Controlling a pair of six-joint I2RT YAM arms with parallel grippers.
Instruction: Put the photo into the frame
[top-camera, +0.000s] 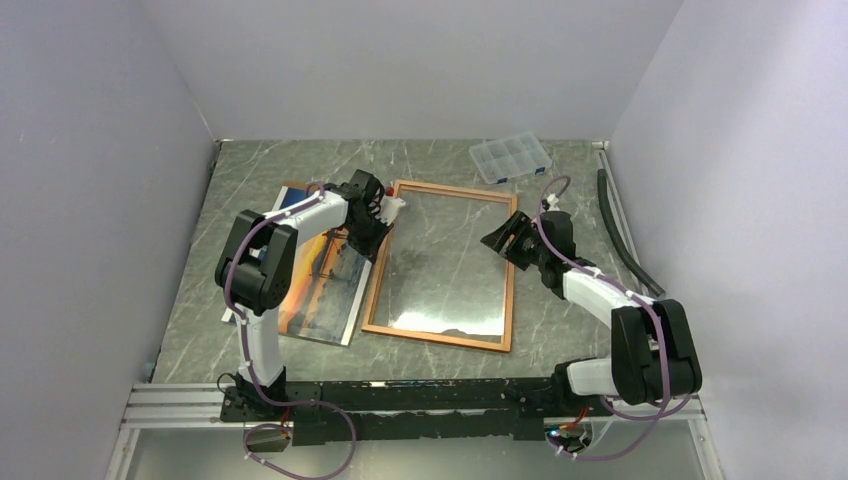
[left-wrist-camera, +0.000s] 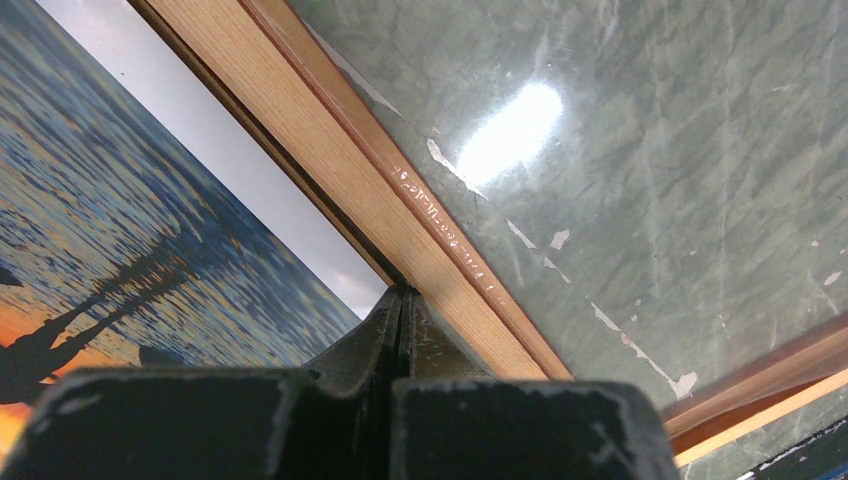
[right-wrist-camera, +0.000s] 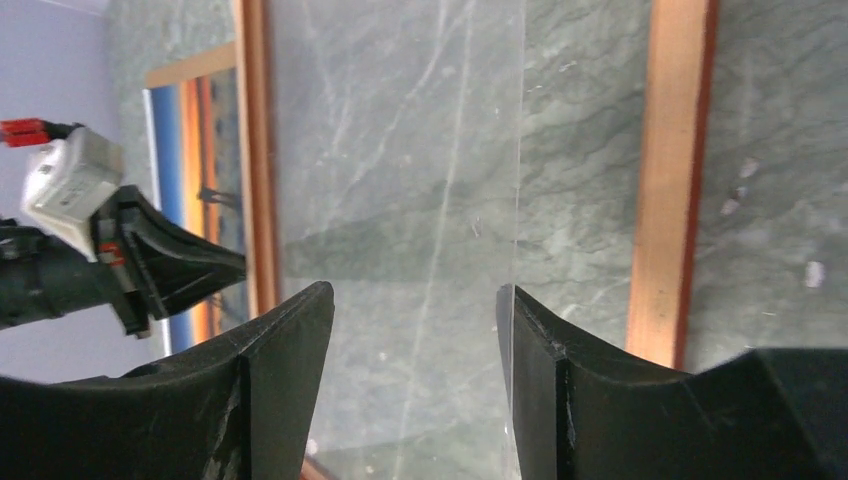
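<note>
The frame (top-camera: 511, 290), a thin reddish-brown wooden border around a clear pane, lies flat mid-table. The photo (top-camera: 318, 290), orange sunset over blue water, lies face up just left of it. My left gripper (top-camera: 374, 243) is shut with nothing between its fingers; its tips (left-wrist-camera: 405, 297) press against the outer side of the frame's left border (left-wrist-camera: 380, 180), beside the photo (left-wrist-camera: 100, 230). My right gripper (top-camera: 497, 240) hovers open over the frame's right part. In the right wrist view the gripper (right-wrist-camera: 415, 300) stands open, and the pane's edge (right-wrist-camera: 520, 150) runs down to the inner face of its right finger (right-wrist-camera: 530, 340).
A small clear compartment box (top-camera: 510, 157) sits at the back, right of centre. A dark curved strip (top-camera: 622, 230) lies along the right wall. A brown board edge (top-camera: 292, 188) peeks out behind the photo. Walls close in on three sides.
</note>
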